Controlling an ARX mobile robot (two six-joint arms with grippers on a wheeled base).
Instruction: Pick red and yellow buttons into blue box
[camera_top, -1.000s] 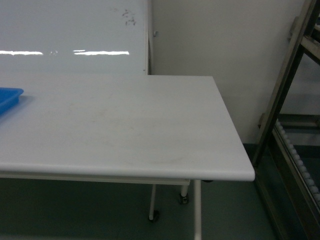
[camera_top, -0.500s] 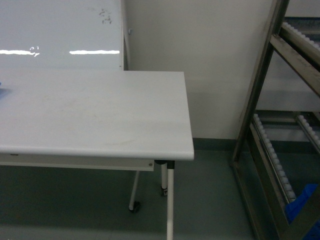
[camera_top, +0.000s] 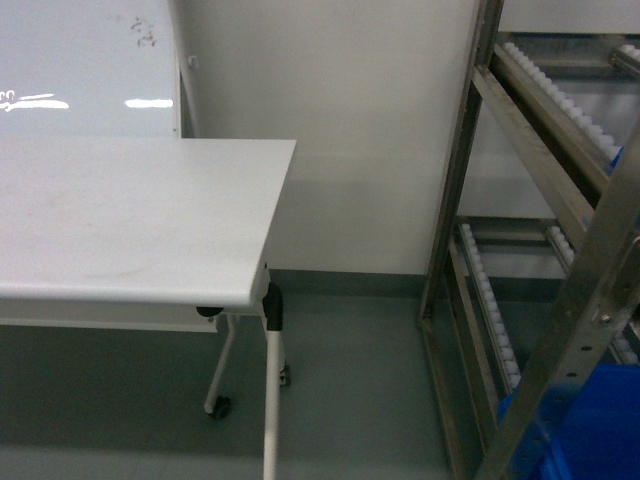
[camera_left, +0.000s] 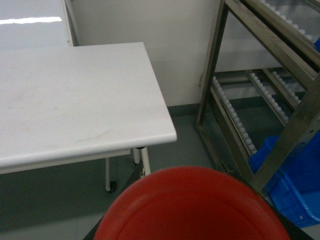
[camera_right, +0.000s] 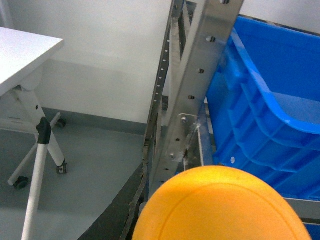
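Swung right since earlier: desk (camera_top: 130, 215) now left of rack (camera_top: 545, 215), blue box (camera_right: 270, 110) inside. Red button (camera_left: 192, 207), yellow button (camera_right: 222, 205) close-up; fingers partly seen, grip untellable.

Head faces table (camera_top: 140, 215) corner, rack (camera_top: 545, 200); wrist cams closer (all share both).

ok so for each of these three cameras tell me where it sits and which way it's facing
Head: rides high on the robot, looks down past the white table corner to the metal rack; no robot body shows.
Left wrist: on the left arm, red button filling the bottom, facing table and rack.
Right wrist: on the right arm, yellow button below, facing the blue box.
All share the rack.
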